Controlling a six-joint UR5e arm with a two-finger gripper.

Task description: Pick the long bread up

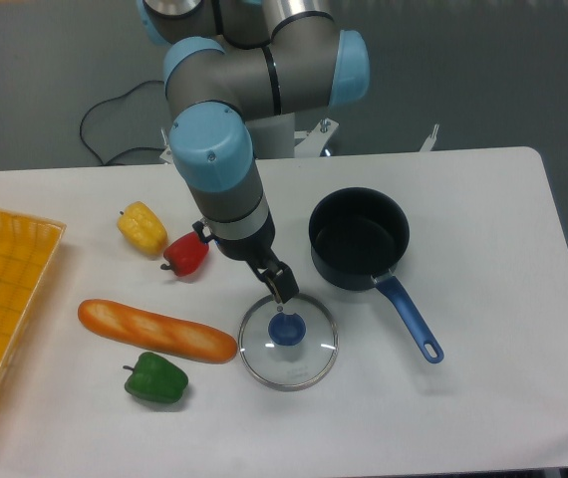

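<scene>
One fixed camera looks steeply down from the front onto the counter (pixel 483 199) (arm base upper centre), moderately near.

white table (pixel 483 398), grey floor (pixel 523 70)

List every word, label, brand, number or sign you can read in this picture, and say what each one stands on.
None can be read. The bread, peppers, pot, lid, basket and arm carry no visible print.
</scene>
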